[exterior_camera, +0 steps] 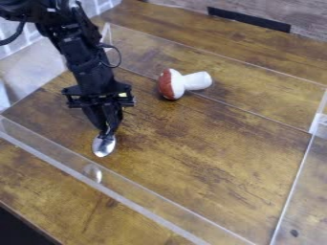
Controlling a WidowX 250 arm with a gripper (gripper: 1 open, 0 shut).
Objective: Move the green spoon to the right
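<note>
The green spoon (105,144) lies on the wooden table, its silver bowl toward the front and its yellow-green handle mostly hidden by my fingers. My gripper (107,124) points straight down over the handle with its black fingers drawn together on it. The spoon's bowl still rests on the wood.
A toy mushroom (183,82) with a red-brown cap lies on its side to the right of the gripper. A low clear plastic wall (153,209) fences the work area at the front and at the right. The wooden table (230,144) stretches to the right.
</note>
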